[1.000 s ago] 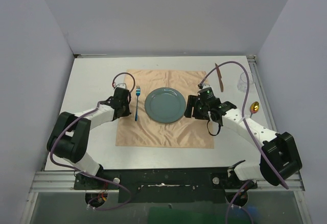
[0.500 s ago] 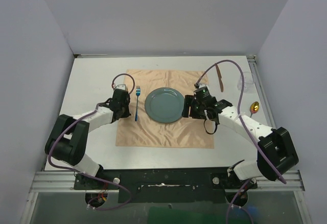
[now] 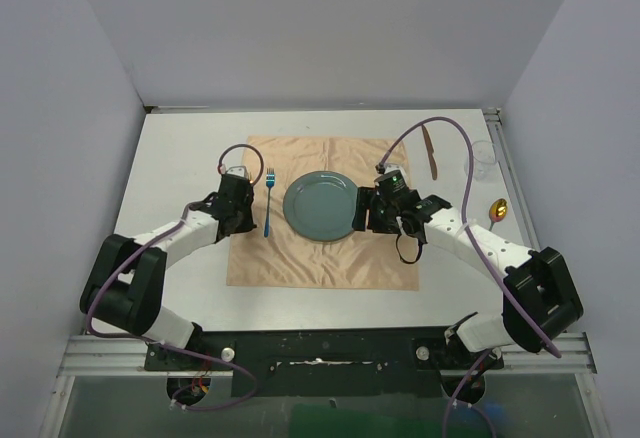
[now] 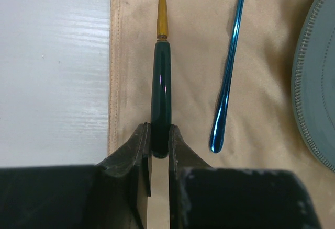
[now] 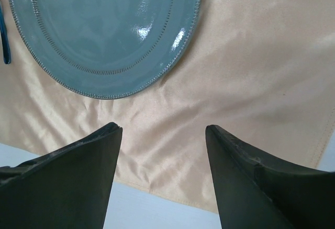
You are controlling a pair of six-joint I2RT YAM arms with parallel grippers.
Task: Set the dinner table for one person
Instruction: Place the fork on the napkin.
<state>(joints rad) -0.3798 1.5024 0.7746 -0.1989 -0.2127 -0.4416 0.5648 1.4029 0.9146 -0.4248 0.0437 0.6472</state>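
The large white rectangular dinner table [image 3: 180,158] bears a peach-orange square cloth [image 3: 320,258] with a round teal plate [image 3: 322,206] mid-cloth. At the plate's three o'clock the right gripper [image 5: 163,129] stands with jaws apart. At nine o'clock the left gripper [image 4: 158,135] clamps a green-handled gold utensil [image 4: 160,82] beside a blue metal fork [image 3: 268,203].

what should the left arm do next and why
Probably open the left end effector and let go: it is shut on the green-handled utensil, which lines up parallel to the blue fork over the peach cloth, left of the plate. If it isn't resting yet, lower first.
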